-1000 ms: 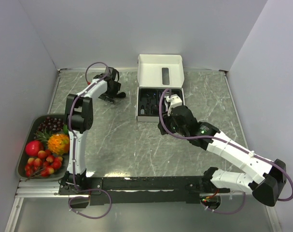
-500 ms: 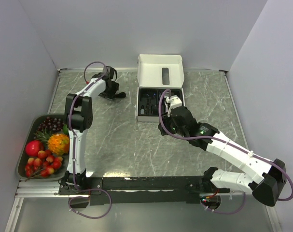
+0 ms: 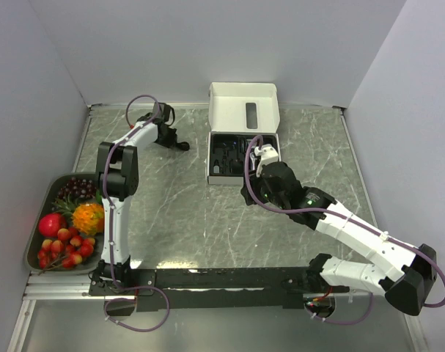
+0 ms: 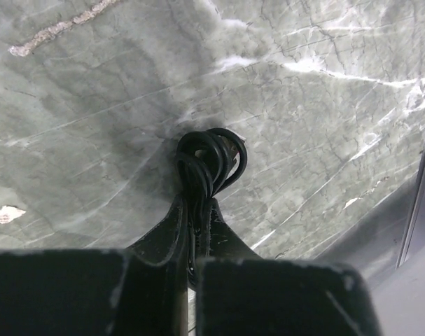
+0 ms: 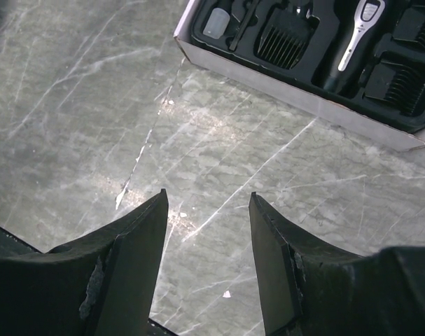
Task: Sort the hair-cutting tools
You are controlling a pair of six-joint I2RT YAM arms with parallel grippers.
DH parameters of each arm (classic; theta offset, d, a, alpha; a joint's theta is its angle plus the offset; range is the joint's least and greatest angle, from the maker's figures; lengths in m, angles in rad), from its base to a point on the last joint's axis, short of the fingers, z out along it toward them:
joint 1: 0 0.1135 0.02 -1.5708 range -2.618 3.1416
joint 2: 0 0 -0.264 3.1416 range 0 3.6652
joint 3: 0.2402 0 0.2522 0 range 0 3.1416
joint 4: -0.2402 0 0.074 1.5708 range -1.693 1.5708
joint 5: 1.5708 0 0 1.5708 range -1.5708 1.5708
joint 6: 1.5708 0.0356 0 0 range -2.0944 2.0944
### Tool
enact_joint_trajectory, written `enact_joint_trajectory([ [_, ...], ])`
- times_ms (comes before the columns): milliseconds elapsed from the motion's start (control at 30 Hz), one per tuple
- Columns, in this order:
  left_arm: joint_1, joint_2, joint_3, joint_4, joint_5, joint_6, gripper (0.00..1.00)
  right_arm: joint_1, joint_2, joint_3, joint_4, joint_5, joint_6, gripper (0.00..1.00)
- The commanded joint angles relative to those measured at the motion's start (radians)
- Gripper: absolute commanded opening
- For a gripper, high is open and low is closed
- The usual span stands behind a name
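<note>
Cable pickup is the step in hand: the left end effector [image 4: 196, 213] is pressed together on the coiled black cable [image 4: 212, 157], which lies on the tabletop [image 4: 79, 105], well apart from the white box [image 5: 282, 82]. The right end effector [image 5: 206, 224] hovers spread near that box. The next move probably calls for the left end effector to open again near the same spot.
</note>
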Motion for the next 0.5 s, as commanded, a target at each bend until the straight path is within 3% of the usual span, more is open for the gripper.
enact_joint_trajectory([
  [0,0.003,-0.015,-0.09,-0.035,0.004,0.041,0.01,0.011,-0.034,-0.007,0.025,-0.007,0.014,0.58],
  [467,-0.051,-0.439,-0.279,0.111,0.079,0.275,0.02,0.016,-0.057,-0.031,0.011,-0.001,0.014,0.58],
])
